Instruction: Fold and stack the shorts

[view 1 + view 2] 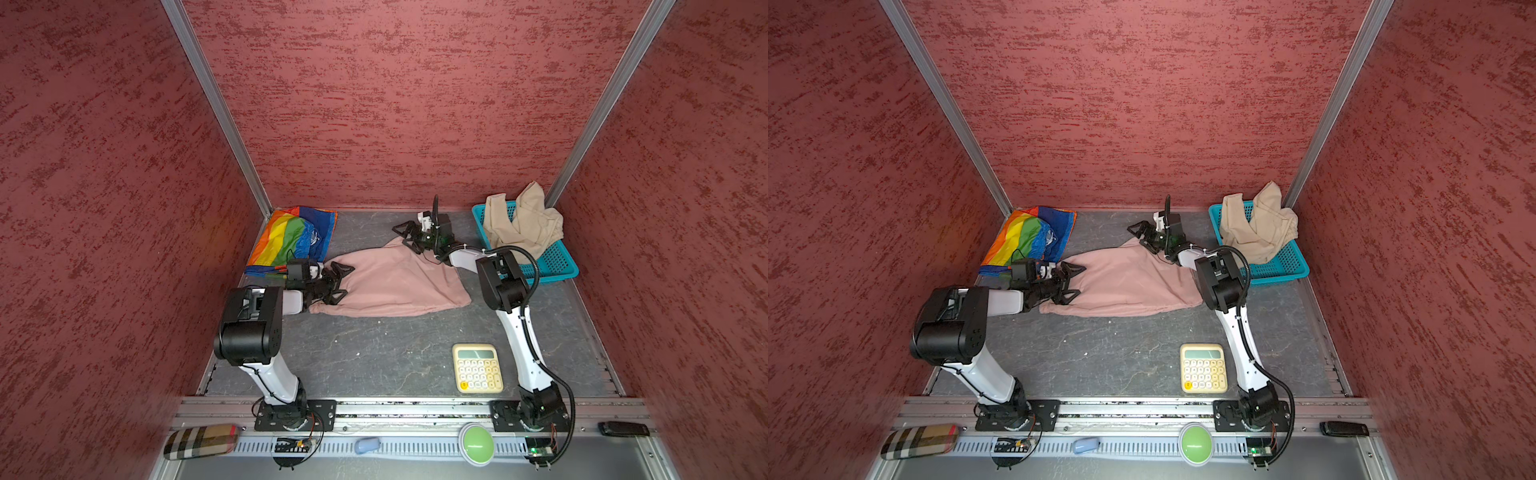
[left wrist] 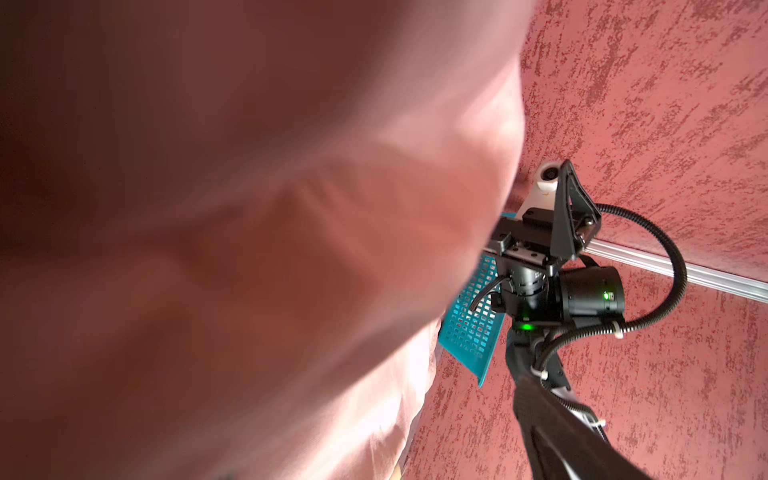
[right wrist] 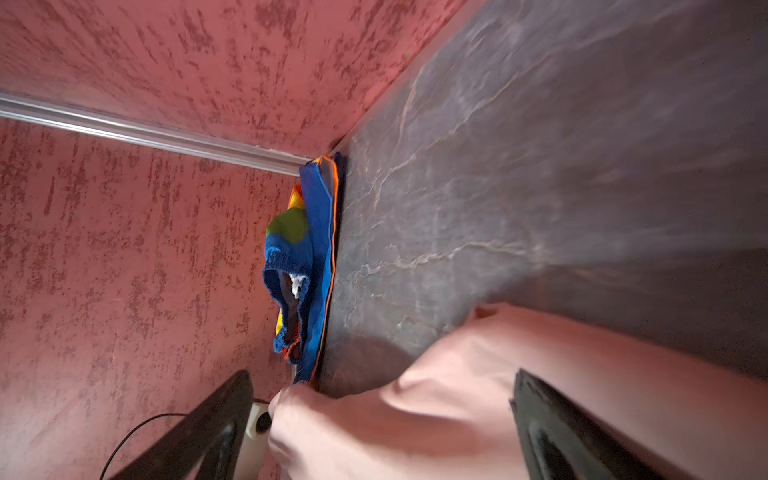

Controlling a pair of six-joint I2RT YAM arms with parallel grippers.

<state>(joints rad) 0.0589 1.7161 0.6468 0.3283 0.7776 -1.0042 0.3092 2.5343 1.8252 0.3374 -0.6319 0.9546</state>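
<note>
- Spreading its jaws wide, your left end effector (image 1: 343, 282) hung released over one end of the dusty pink shorts (image 1: 395, 282). In both top views the jaws were not closed on the cloth.
- Your right end effector (image 1: 405, 238) was released too, with its jaws apart at the far corner of the same shorts. In the right wrist view its two dark fingers (image 3: 561, 432) stood on either side of a fold of pink cloth.
- You had the pink shorts lying fairly flat on the bench (image 1: 374, 353), stretched between your two end effectors.
- Pink cloth filled most of the left wrist view, blurred and close to the lens. You could not tell from that view how the left jaws met the fabric.
- The rainbow shorts (image 1: 286, 241) lay just beside your left end effector, on its far side, tucked into the corner where the walls met. They were well apart from your right end effector.
- The beige shorts (image 1: 523, 226) were heaped in the teal basket (image 1: 557, 262) and rose above its rim. The basket stood near your right end effector, on the side away from the left one.
- A cream calculator (image 1: 477, 368) rested on the bench well apart from both end effectors, back toward the right arm's base.
</note>
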